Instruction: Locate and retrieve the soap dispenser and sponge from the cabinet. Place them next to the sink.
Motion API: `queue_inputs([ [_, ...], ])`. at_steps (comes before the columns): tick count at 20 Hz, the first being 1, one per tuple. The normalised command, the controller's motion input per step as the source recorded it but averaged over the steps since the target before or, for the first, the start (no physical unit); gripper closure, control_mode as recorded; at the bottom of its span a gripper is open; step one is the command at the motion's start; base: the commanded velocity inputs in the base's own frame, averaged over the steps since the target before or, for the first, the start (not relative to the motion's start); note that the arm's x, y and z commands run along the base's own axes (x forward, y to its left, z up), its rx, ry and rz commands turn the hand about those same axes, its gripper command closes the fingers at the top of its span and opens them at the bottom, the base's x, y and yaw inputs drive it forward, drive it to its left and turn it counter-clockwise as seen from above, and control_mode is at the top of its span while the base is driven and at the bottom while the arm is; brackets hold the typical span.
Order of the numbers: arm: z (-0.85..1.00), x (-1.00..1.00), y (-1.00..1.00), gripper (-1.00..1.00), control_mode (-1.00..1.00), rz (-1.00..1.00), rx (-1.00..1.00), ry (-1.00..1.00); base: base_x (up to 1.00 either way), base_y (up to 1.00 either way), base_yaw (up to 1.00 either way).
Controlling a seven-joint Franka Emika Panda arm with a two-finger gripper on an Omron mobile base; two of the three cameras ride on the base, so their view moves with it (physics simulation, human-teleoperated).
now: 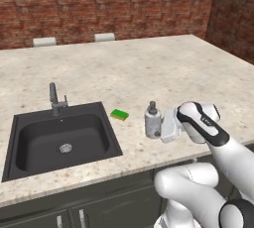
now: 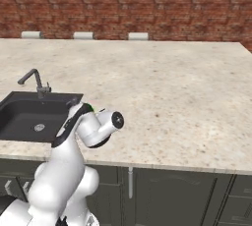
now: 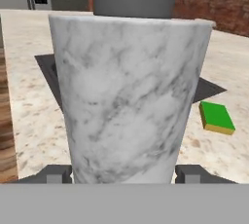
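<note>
Soap dispenser (image 3: 129, 96), a grey-white marbled cylindrical bottle with a grey pump nozzle, stands upright on the speckled stone counter (image 1: 149, 68), just right of the black recessed sink (image 1: 59, 140). The two-finger gripper (image 3: 124, 173) flanks its lower body with the jaws spread wide; whether the pads touch the wall cannot be told. Expect a rigid, smooth, possibly slippery body; grasp mid-cylinder, never the nozzle. Beyond it, the flat green-over-yellow sponge (image 1: 119, 114) lies between dispenser and sink: soft, light, compressible.
</note>
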Motion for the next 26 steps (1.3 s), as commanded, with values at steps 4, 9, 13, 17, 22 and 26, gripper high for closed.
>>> queue_inputs([
  [4, -0.41, 0.2, 0.08, 1.0, -1.0, 0.09, 0.03, -0.03, 0.0, 0.0, 0.0],
  [9, -0.37, 0.17, 0.09, 1.0, -1.0, 0.09, 0.03, -0.06, 0.0, 0.0, 0.0],
  [13, -0.24, 0.2, 0.09, 1.0, -1.0, 0.07, 0.06, -0.11, 0.0, 0.0, 0.0],
  [17, -0.23, 0.27, 0.09, 1.0, -1.0, 0.04, 0.05, -0.06, 0.0, 0.0, 0.0],
  [22, -0.23, 0.31, 0.08, 1.0, -1.0, 0.03, 0.04, -0.01, 0.0, 0.0, 0.0],
  [26, -0.27, 0.32, 0.08, 1.0, -1.0, 0.03, 0.03, 0.0, 0.0, 0.0, 0.0],
])
